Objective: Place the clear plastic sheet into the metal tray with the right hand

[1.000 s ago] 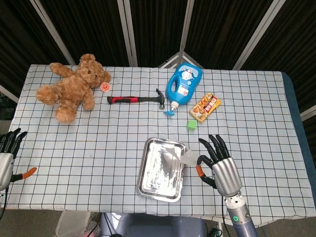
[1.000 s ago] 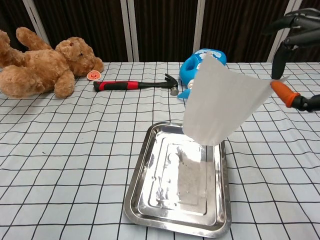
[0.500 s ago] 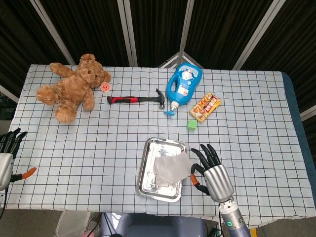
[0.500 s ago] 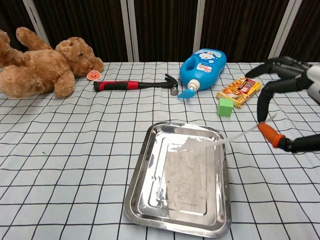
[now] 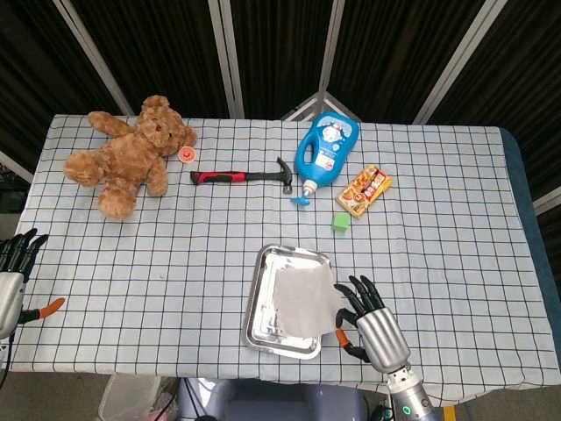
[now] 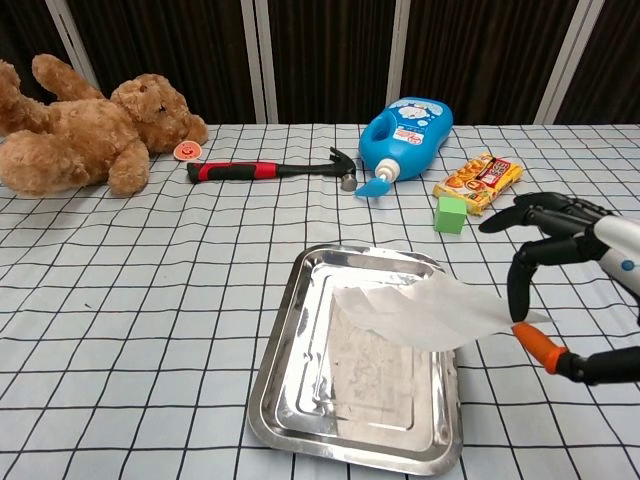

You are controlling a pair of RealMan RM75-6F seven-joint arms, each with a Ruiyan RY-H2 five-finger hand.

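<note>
Right hand (image 6: 560, 290) sits at the lower right of the chest view, pinching one corner of the clear plastic sheet (image 6: 425, 312) between an orange-tipped thumb and a dark finger, the other fingers fanned out above. The sheet hangs nearly flat, spread over the right half of the metal tray (image 6: 290, 395) with its free end reaching toward the tray's middle; whether it touches the tray floor cannot be told. From the head view the sheet (image 5: 302, 298) covers much of the tray (image 5: 256, 307) at lower centre, and the right hand (image 5: 368, 320) is just off the tray's right rim, near the table's front edge.

Left hand (image 5: 13, 276) is at the far left edge of the head view, off the table's corner, fingers spread apart and holding nothing.

Across the checked tablecloth (image 5: 175, 254): a brown teddy bear (image 5: 131, 153) lies at upper left, a small round orange-and-white thing (image 5: 186, 154) just beside it. A red-handled claw hammer (image 5: 241, 176) lies in the upper middle. To its right a blue bottle (image 5: 324, 151) lies on its side, then a snack packet (image 5: 364, 190) and, below them, a small green cube (image 5: 340, 222), well apart from the tray.
</note>
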